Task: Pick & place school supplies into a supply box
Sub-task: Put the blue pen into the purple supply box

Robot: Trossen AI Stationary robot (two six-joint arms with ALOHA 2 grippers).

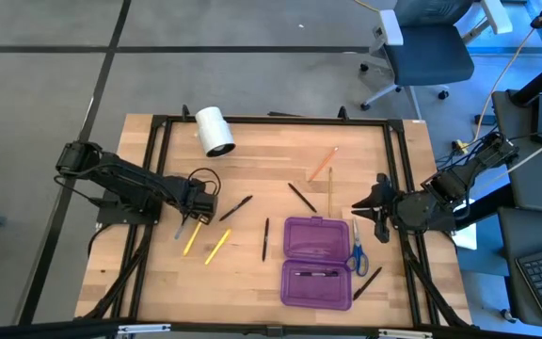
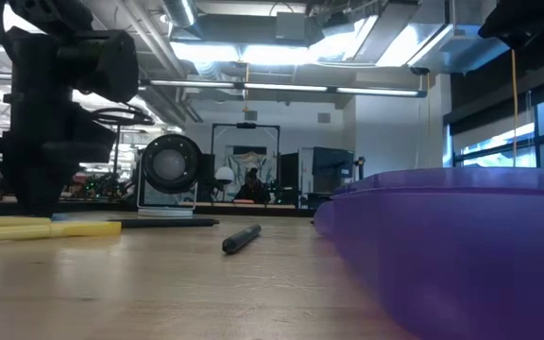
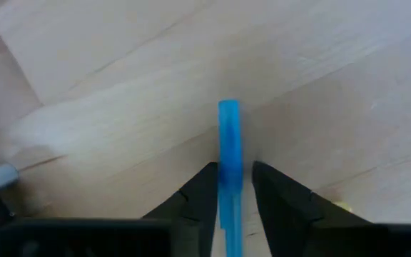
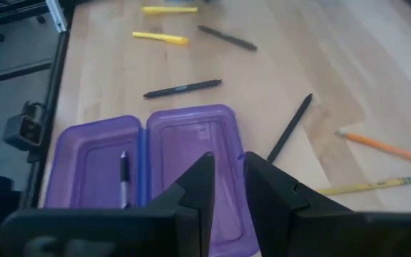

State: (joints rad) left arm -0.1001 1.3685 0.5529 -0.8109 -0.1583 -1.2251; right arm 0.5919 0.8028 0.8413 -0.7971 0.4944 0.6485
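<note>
The task looks barely begun. The purple supply box [image 1: 317, 262] lies open near the tabletop's front edge, right of centre; one black pen [image 1: 314, 274] sits in its front half, the other half empty. Black pens, yellow pens [image 1: 217, 247], pencils and scissors [image 1: 357, 252] remain scattered outside. Toward the left edge, the left tool [image 3: 232, 203] is closing around a blue pen [image 3: 228, 153]. The right tool [image 4: 225, 191], nearly clenched and empty, hovers by the box.
</note>
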